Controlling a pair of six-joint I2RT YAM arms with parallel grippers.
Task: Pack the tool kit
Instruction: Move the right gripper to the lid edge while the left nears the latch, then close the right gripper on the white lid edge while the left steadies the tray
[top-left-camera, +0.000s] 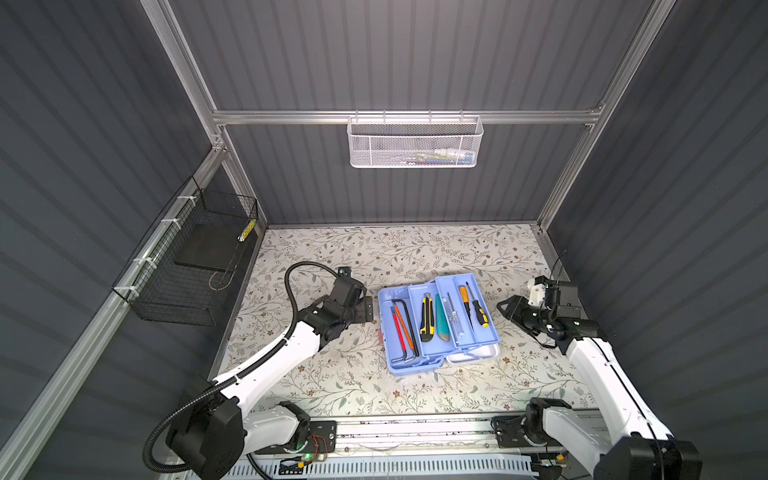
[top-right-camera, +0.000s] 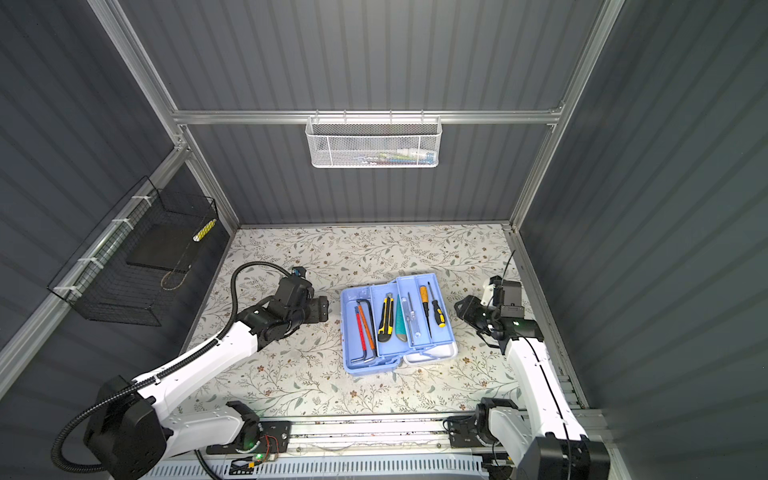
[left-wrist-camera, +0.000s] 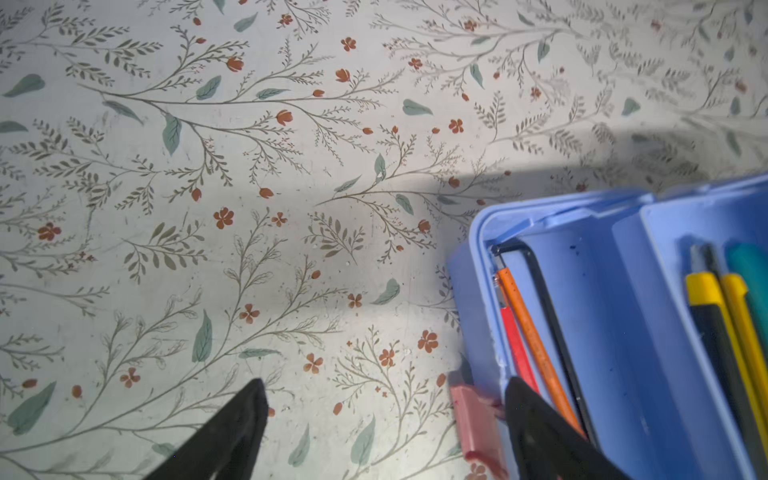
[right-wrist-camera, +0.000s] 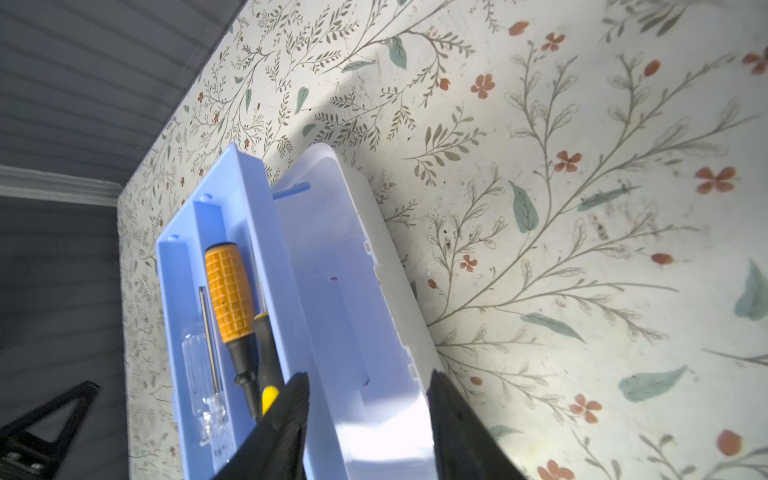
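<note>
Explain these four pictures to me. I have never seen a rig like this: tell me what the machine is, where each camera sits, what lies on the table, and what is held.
These are two robot arms, a left arm and a right arm, each ending in a two-fingered gripper. Two pictures look down from overhead, side by side, so they nearly match. The other two come from cameras on the wrists, looking past the black fingers. On the flowered table lies an open tool kit: blue trays fanned out, white lid flat beside them. The trays hold hex keys, utility knives and screwdrivers. The left gripper is open at the kit's side; the right gripper, jaws apart, is by the lid. Neither seems to hold anything.
</note>
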